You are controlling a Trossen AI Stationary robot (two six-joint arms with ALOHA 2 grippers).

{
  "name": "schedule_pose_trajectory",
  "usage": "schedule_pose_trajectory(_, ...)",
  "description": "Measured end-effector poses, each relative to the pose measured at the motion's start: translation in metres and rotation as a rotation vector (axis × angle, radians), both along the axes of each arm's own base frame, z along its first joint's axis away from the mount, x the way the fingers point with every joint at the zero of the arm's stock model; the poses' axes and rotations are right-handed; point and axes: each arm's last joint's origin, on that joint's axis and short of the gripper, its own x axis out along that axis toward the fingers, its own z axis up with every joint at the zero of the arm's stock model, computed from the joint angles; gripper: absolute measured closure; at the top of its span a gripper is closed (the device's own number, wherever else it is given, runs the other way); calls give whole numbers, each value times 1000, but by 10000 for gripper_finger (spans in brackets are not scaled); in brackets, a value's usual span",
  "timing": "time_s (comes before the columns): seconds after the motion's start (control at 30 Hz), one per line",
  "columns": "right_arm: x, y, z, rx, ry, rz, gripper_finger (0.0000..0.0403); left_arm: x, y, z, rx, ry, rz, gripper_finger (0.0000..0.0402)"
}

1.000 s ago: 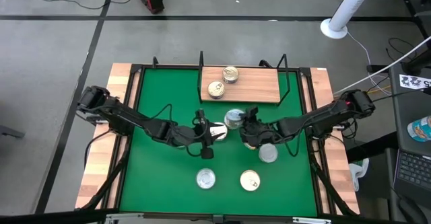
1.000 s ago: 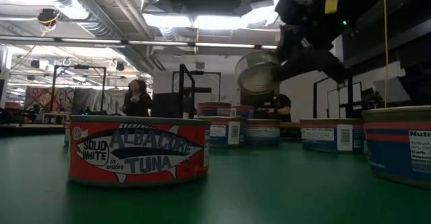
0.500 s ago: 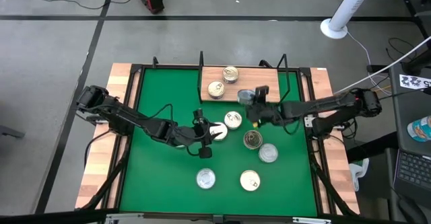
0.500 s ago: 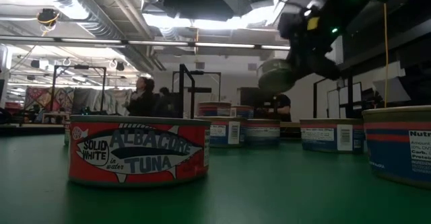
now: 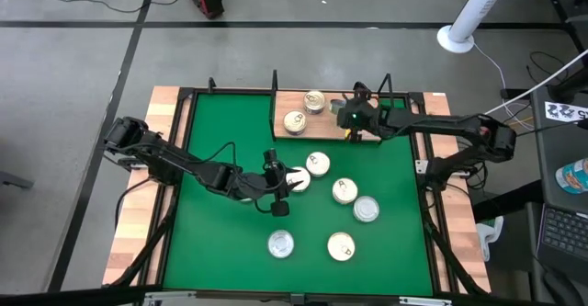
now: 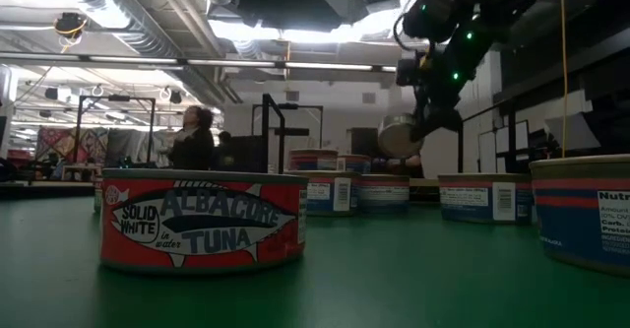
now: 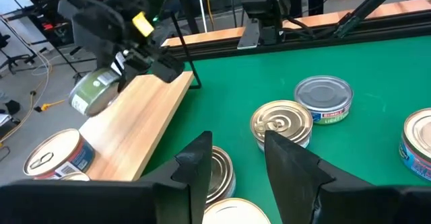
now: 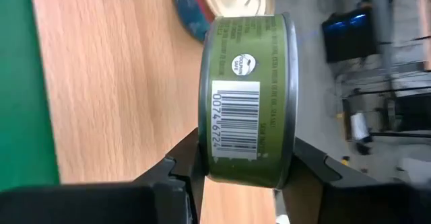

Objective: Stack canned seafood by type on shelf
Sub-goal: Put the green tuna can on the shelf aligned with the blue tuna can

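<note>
The shelf [image 5: 323, 130] is a wooden board with black wire posts at the table's far edge; two gold-topped tins [image 5: 315, 101] [image 5: 295, 121] stand on it. My right gripper [image 5: 349, 119] is over the board's right half, shut on a green tin [image 8: 246, 83], which the low view also shows [image 6: 399, 136]. At mid-table my left gripper [image 5: 287, 179] is part open and empty above a pale tin [image 5: 298, 179]. Several more tins stand on the green mat, such as a gold-topped one [image 5: 318, 164] and a silver-topped one [image 5: 366, 209]. My left gripper has the pale tin below its fingers. Only a curved pale edge [image 7: 232, 212] shows at the wrist picture's bottom. My right gripper pinches the green tin by its two flat faces [image 8: 205, 140], its barcoded side wall toward the wrist camera. The fingers slant down from the table's right side. The tin is on edge below them, clear of the board.
The black wire posts [image 5: 392, 113] stand close beside my right gripper. Other tins stand near the front edge [image 5: 280, 243] [image 5: 341, 246]. A red tuna tin [image 6: 202, 220] is nearest the low camera. Wooden planks edge the mat on the left and right.
My right gripper has carried the green tin from mid-table toward the far edge, until it is over the shelf's right half. It rolled on the way and stayed shut on the tin, which stayed clear of the table.
</note>
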Motion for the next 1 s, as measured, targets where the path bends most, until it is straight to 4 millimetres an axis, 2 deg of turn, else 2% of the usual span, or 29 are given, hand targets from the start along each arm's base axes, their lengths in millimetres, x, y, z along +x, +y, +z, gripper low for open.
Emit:
schedule_pose_trajectory(0.27,2,-36,-27,-6,89,-15,265,0,0,0,0,0,0,270)
schedule_pose_trajectory(0.47,5,-53,-39,-26,103,-38,265,0,0,0,0,-1,0,270)
schedule_pose_trajectory(0.7,6,-53,-41,-21,106,-34,258,0,0,0,0,0,0,270)
schedule_pose_trajectory(1.0,4,-51,-46,2,131,-29,210,0,0,0,1,0,0,270)
